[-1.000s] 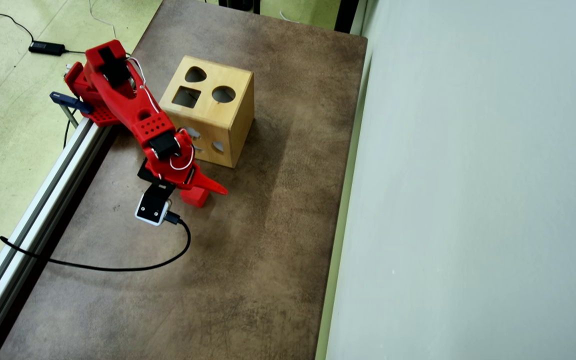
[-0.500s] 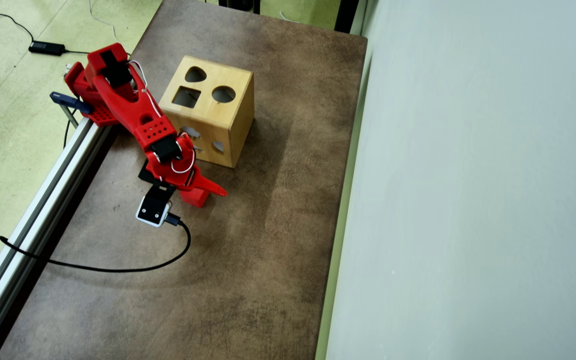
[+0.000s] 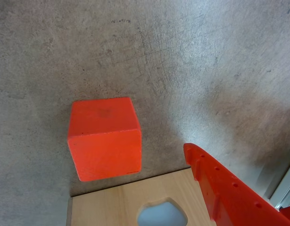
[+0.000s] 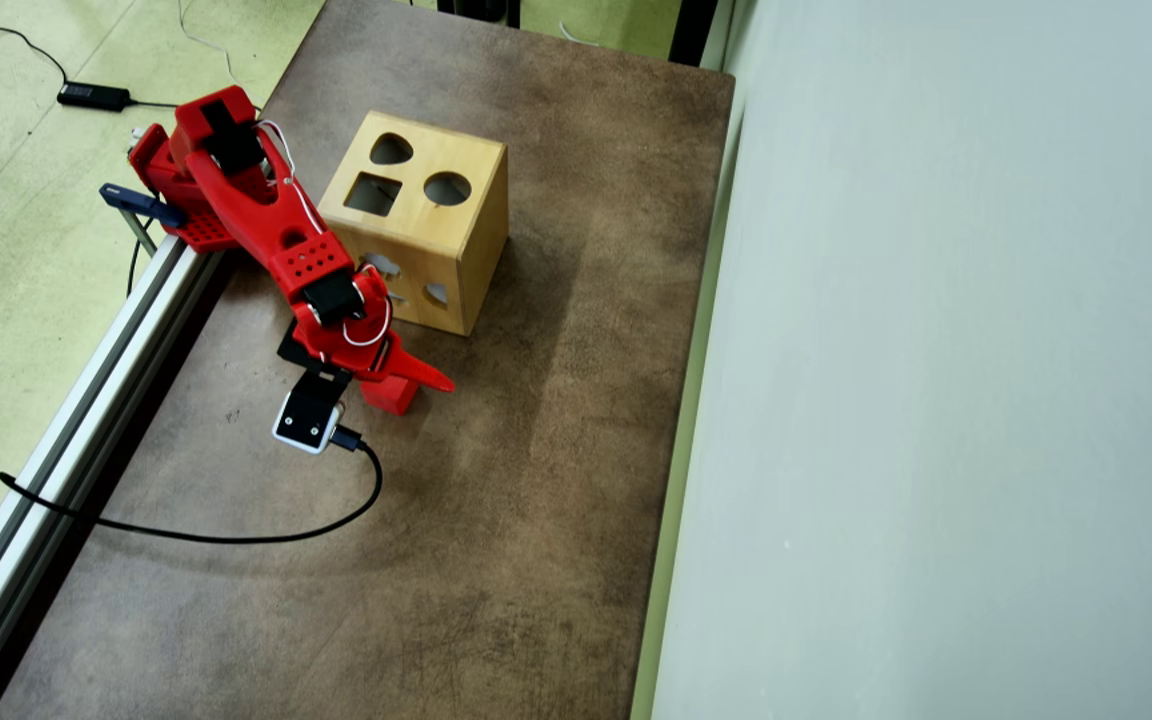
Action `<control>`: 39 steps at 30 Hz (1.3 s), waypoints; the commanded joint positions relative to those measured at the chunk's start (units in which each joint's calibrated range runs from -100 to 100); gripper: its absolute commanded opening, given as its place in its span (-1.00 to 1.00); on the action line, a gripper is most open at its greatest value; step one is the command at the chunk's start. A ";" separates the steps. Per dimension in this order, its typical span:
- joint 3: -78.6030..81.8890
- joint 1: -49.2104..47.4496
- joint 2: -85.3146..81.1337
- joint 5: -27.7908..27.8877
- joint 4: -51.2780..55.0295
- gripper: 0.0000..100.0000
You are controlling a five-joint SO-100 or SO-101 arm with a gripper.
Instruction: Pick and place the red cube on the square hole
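The red cube (image 3: 104, 139) rests on the grey-brown table, just off the side of the wooden box (image 3: 130, 205). In the overhead view the cube (image 4: 391, 397) lies partly under my red gripper (image 4: 418, 392), in front of the box (image 4: 471, 250). The square hole (image 4: 373, 193) is on the box's top face, beside a heart hole and a round hole. In the wrist view only one red finger (image 3: 220, 188) shows, at the lower right, apart from the cube. My gripper (image 3: 159, 157) is open and holds nothing.
A side hole (image 3: 161, 214) in the box shows at the bottom of the wrist view. The wrist camera and its black cable (image 4: 236, 535) lie to the left in the overhead view. A metal rail (image 4: 86, 400) runs along the table's left edge.
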 commanded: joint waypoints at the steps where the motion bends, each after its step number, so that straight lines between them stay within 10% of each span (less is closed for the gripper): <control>1: -0.98 -0.37 -1.67 0.15 -0.25 0.37; 39: -1.88 -4.16 3.51 -0.34 -0.49 0.36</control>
